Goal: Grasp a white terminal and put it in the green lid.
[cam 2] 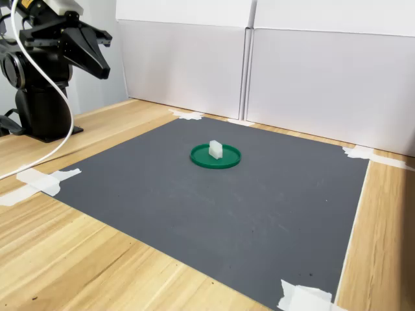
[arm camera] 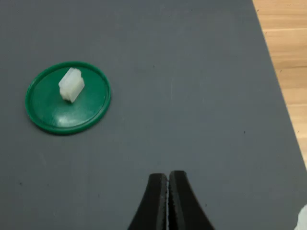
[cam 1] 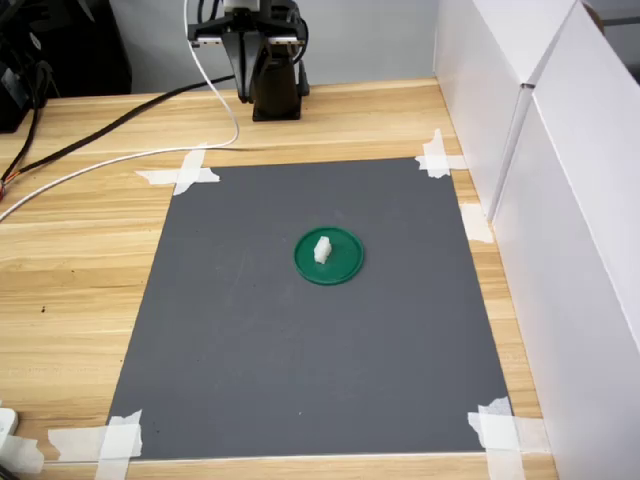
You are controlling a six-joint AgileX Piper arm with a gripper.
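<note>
The white terminal [arm camera: 71,85] sits inside the green lid [arm camera: 45,115], well apart from the gripper [arm camera: 168,184]. Its jaws are pressed together, empty.

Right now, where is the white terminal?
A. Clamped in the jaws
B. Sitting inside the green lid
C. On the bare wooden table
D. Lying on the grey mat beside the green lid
B. In all three views the white terminal sits within the rim of the green lid, while the gripper is away from it over the bare wooden table, jaws shut and empty.
</note>
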